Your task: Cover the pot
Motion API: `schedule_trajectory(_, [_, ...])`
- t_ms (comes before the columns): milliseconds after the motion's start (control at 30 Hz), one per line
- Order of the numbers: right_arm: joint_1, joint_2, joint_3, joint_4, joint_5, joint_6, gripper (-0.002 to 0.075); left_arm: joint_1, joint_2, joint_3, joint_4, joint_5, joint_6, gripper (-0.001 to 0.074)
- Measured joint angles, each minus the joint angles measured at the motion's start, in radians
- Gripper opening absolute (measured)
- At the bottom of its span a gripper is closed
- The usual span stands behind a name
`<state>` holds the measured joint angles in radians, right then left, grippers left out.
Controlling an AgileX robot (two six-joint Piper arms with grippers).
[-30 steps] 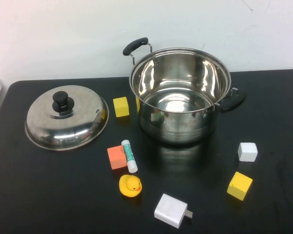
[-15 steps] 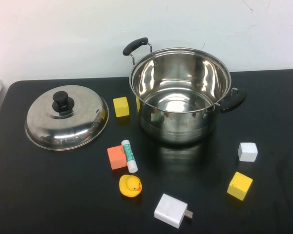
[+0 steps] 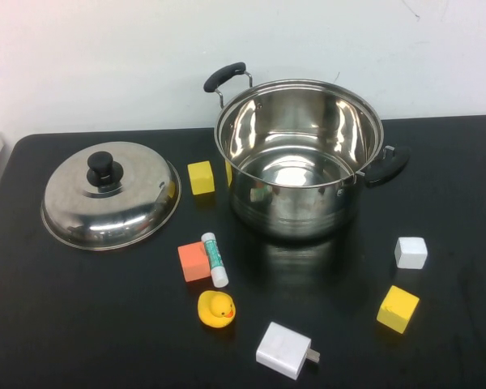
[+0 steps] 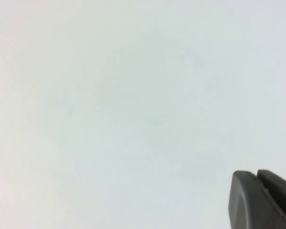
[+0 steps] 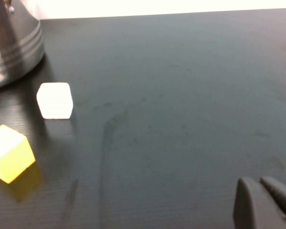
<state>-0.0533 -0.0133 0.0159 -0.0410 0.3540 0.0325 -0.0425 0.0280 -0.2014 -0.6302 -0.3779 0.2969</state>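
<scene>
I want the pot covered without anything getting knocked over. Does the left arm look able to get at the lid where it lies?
Probably yes. The lid lies knob up on the robot's left, apart from the pot, nothing on it. The left tool, shut, faces blank wall; the right tool, shut, hangs over bare table.

Black desk against a plain white wall.
The desk (image 3: 81, 324) has a matte dark top with a faint sheen; the wall (image 3: 105, 57) behind it is bare, evenly lit, with a small dark scuff near its upper right.
</scene>
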Motion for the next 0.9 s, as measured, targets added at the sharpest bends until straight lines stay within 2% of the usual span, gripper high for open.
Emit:
schedule_trajectory(100, [0.0,0.0,0.0,0.0,0.0,0.0,-0.0002,0.0,0.083,-0.142,-0.11,0.0,0.159,-0.0001])
schedule_trajectory(200, [0.0,0.0,0.0,0.0,0.0,0.0,-0.0002,0.0,0.18,-0.243,-0.142,0.006,0.204,-0.0001])
schedule_trajectory(533, [0.0,0.0,0.0,0.0,0.0,0.0,-0.0002,0.0,0.578,-0.385,-0.118,0.058,0.178,-0.0001])
schedule_trajectory(900, [0.0,0.0,0.0,0.0,0.0,0.0,-0.0002,0.0,1.027,-0.636,-0.009,0.297,0.152,-0.0001])
